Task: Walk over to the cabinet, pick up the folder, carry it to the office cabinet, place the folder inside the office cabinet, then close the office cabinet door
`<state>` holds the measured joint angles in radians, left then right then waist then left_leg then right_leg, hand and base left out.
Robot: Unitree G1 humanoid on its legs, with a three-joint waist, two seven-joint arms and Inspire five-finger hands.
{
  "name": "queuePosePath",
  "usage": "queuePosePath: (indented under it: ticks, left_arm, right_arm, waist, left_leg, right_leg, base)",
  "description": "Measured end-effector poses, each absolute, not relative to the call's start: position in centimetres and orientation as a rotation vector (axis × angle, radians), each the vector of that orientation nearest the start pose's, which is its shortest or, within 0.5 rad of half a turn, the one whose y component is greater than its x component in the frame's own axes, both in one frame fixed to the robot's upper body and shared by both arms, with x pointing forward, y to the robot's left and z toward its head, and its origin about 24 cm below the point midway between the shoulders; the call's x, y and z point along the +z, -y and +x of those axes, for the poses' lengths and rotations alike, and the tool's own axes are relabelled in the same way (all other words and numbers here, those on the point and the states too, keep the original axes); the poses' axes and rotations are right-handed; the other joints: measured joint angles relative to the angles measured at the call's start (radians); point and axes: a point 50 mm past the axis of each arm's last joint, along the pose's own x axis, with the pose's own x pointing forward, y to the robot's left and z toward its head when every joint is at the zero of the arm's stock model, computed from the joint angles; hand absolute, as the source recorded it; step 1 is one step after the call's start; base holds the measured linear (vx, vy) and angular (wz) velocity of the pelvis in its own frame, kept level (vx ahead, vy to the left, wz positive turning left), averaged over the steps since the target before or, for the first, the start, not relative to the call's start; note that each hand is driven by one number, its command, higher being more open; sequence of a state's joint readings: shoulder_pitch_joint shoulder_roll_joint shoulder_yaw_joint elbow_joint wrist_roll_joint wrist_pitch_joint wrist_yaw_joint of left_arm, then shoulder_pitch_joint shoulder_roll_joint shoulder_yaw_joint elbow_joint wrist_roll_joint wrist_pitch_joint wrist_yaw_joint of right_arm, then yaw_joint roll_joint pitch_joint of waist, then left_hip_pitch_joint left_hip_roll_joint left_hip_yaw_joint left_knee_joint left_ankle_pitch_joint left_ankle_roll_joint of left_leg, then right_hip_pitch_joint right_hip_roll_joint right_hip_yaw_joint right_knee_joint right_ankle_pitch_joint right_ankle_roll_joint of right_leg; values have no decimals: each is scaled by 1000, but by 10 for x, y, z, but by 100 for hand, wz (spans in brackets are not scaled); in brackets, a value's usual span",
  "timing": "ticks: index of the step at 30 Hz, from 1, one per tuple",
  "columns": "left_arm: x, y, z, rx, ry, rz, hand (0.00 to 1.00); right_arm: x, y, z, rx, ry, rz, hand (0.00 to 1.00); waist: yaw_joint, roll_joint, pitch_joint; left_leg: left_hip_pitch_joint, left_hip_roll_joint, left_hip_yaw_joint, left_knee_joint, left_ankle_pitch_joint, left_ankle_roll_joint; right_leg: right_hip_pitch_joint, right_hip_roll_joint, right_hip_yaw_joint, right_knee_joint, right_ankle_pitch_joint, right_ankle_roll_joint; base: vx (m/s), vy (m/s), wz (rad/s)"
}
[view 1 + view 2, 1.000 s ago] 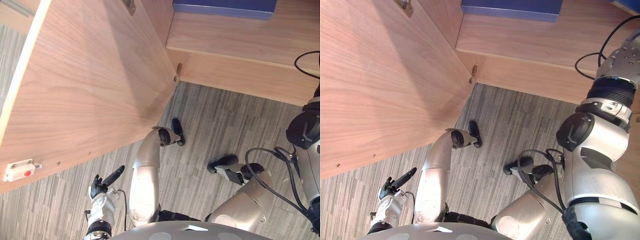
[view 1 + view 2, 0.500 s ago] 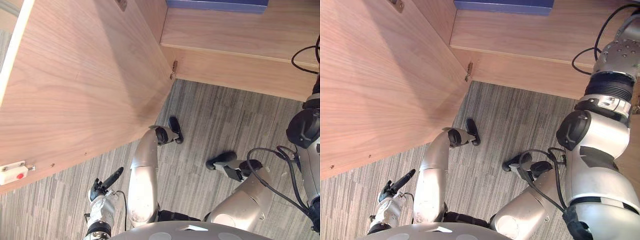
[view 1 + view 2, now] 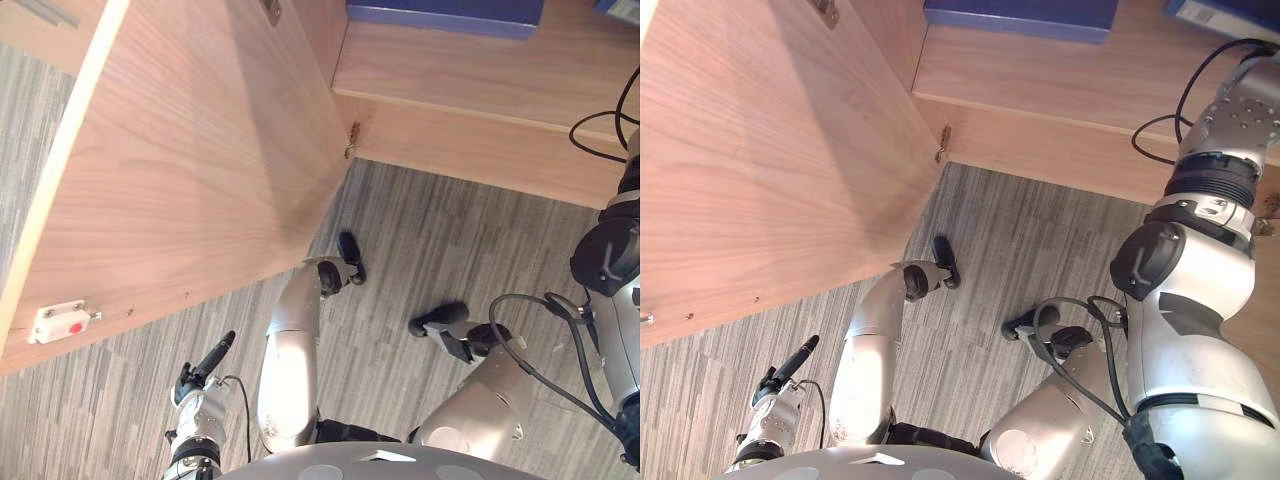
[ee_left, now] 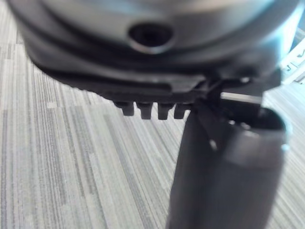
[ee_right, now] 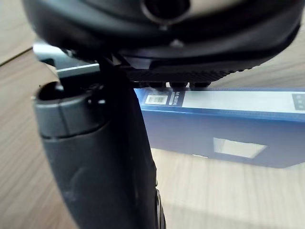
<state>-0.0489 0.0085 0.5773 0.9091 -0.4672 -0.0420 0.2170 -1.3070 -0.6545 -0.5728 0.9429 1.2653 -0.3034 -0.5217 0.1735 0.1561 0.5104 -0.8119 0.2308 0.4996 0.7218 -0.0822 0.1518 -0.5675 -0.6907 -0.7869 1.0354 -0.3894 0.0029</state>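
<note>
Latch point(image 3: 62, 325): a white catch with a red dot at 8 o'clock, on the inner face of the door point(image 3: 200, 170) near its free edge. I judge the closing finished only when it seats against the cabinet point(image 3: 480, 150).
Door: wide open, swung out across 9 to 11 o'clock, with its inner face toward the camera. The step in hand looks to be placing a folder, before shutting the door. Push on the outer face close to the free edge, far from the hinge, where the least force turns it.
Left hand point(image 3: 205, 365): at 7 o'clock, low over the carpet point(image 3: 420, 230) and apart from the door. Its thumb is straight and its fingers curled in, holding nothing. It is best placed for the push: reach round the free edge, lay the fingers flat, sweep steadily.
Hinge point(image 3: 352, 140): just above centre toward 12 o'clock. Keep fingers out of this gap.
Folder point(image 3: 445, 15): blue, lying flat on the shelf point(image 3: 480, 70) at 12 o'clock, with no hand on it. The placing looks still under way, with the right hand at the second blue item.
Second blue item point(image 3: 1225, 12): white-labelled, at 1 o'clock on the same shelf.
Right hand point(image 5: 100, 157): over the shelf, thumb straight, fingers seemingly uncurled and empty. A blue folder lies just past it, the second of the two. Draw this arm out before the door swings.
</note>
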Motion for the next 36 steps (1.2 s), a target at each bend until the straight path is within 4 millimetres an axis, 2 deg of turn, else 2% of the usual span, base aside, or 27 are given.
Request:
queuePosePath:
  ticks: [5, 7, 9, 13, 15, 21, 25, 30, 33, 34, 36]
  left_arm:
    - [-126, -254, 142, 969, -680, -633, 100]
    - [-122, -260, 144, 975, -644, -639, 100]
    - [-119, -265, 144, 983, -615, -648, 100]
    - [-119, -268, 142, 985, -604, -661, 100]
    - [-120, -267, 139, 976, -607, -664, 100]
    - [-124, -268, 133, 965, -613, -677, 100]
    - [-127, -265, 130, 960, -635, -684, 100]
    - [-133, -260, 124, 945, -685, -671, 100]
    - [-132, -263, 124, 906, -704, -616, 100]
    - [-131, -265, 124, 901, -701, -598, 100]
    - [-129, -272, 122, 899, -690, -561, 100]
  right_arm:
    - [279, 356, 364, -671, 462, 1507, 100]
    - [268, 351, 370, -679, 377, 1387, 100]
    - [260, 341, 378, -662, 279, 1157, 100]
    - [250, 330, 387, -635, 152, 749, 100]
    - [244, 329, 388, -626, 116, 625, 100]
    - [230, 328, 388, -567, 87, 563, 100]
    - [229, 327, 389, -555, 76, 503, 100]
    - [234, 327, 389, -572, 51, 250, 100]
    - [240, 329, 386, -603, 43, -78, 100]
    - [243, 334, 383, -618, 28, -221, 100]
    - [248, 344, 378, -639, 6, -395, 100]
  waist:
    - [-26, -13, 0]
    - [-38, -19, -1]
    - [-52, -34, -2]
    - [-65, -47, -3]
    - [-67, -49, -3]
    - [-69, -56, -7]
    - [-66, -58, -9]
    - [-64, -58, -9]
    - [-62, -57, -9]
    - [-60, -54, -9]
    - [-53, -48, -8]
  left_leg:
    - [73, -12, 28, -137, 60, -8]
    - [98, -19, 33, -188, 84, -16]
    - [129, -28, 46, -242, 111, -25]
    - [154, -26, 51, -301, 142, -36]
    - [164, -23, 55, -317, 149, -39]
    - [190, -13, 58, -337, 155, -47]
    - [198, -10, 60, -366, 174, -50]
    - [204, -13, 60, -385, 193, -48]
    - [203, -17, 54, -395, 200, -49]
    - [200, -18, 52, -395, 200, -49]
    - [189, -21, 44, -395, 201, -48]
  right_leg:
    - [56, 45, -48, -113, 56, -8]
    - [76, 62, -63, -147, 68, -12]
    - [87, 74, -66, -173, 76, -13]
    - [107, 107, -83, -216, 84, -20]
    - [113, 121, -86, -233, 93, -15]
    - [134, 147, -86, -263, 100, -14]
    - [134, 167, -88, -288, 107, -16]
    - [132, 173, -88, -292, 107, -18]
    - [128, 175, -90, -293, 106, -19]
    - [126, 176, -90, -293, 106, -19]
    - [115, 177, -87, -293, 106, -20]
  base:
    - [-5, -7, -12]
    - [-17, -41, -4]
    - [-36, -66, -5]
    - [-38, -85, -2]
    - [-23, -86, -6]
    - [-4, -91, -7]
    - [-1, -87, -4]
    - [7, -87, -1]
    - [4, -76, 2]
    - [5, -92, 2]
    - [0, -73, 3]
